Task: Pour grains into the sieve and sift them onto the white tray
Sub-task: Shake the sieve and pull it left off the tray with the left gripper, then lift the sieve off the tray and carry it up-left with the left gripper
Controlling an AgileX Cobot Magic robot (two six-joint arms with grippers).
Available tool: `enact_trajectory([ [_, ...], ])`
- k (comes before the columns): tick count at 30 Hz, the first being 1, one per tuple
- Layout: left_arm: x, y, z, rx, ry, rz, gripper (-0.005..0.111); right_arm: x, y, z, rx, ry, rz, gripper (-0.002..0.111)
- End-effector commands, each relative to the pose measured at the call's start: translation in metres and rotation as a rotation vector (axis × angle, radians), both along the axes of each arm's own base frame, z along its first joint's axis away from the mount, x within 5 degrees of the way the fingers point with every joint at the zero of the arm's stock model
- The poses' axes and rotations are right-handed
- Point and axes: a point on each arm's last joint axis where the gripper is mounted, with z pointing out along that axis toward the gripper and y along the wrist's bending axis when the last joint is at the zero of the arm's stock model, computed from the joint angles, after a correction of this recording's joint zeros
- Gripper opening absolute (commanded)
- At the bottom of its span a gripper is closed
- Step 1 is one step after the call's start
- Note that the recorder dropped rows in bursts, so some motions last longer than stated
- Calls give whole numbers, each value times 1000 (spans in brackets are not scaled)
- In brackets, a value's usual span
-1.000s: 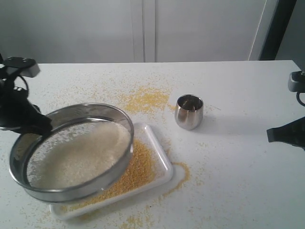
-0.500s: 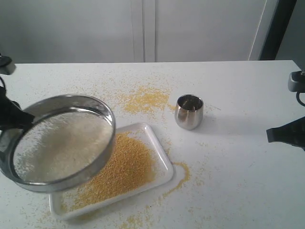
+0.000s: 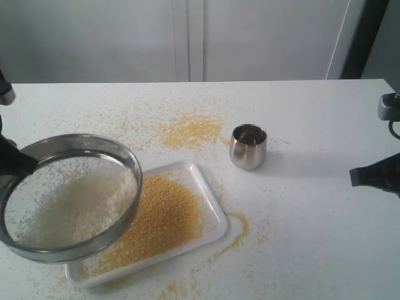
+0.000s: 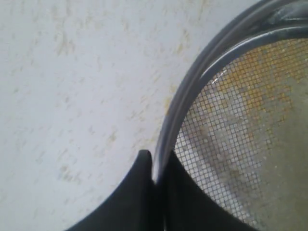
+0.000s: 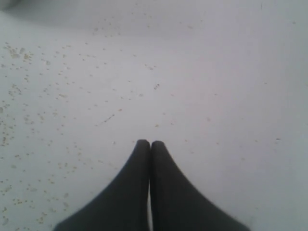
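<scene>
The sieve [image 3: 69,197] hangs tilted above the left end of the white tray [image 3: 215,215], with pale coarse grains [image 3: 75,209] lying on its mesh. My left gripper [image 3: 15,164] is shut on the sieve's steel rim [image 4: 183,103] at the sieve's left side; in the left wrist view the fingers [image 4: 139,192] pinch the rim, with mesh [image 4: 240,144] beside them. A heap of golden-yellow grains [image 3: 159,219] covers the tray. My right gripper [image 5: 150,143] is shut and holds nothing, hovering over bare table at the far right [image 3: 375,177].
A small shiny steel cup [image 3: 248,146] stands upright behind the tray's right end. Yellow granules are spilled on the table behind the tray [image 3: 190,130] and along its right front [image 3: 237,232]. The table runs on out of the picture at the left.
The sieve has swung left with my left gripper, uncovering more of the yellow heap on the tray. The right gripper has not moved.
</scene>
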Motion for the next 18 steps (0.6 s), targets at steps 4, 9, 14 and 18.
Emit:
enact_trajectory([
  [4, -13, -47, 7, -159, -3, -187, 0, 0, -1, 0, -1, -9, -3, 0],
  [9, 0, 5, 10, -236, 11, 62, 0, -1, -1, 0, -1, -6, -4, 0],
  [14, -19, -52, -2, -299, 24, -233, 0, 0, -1, 0, -1, -8, -4, 0],
  [18, -5, -15, 4, -178, 21, -98, 0, 0, -1, 0, -1, -10, -3, 0],
])
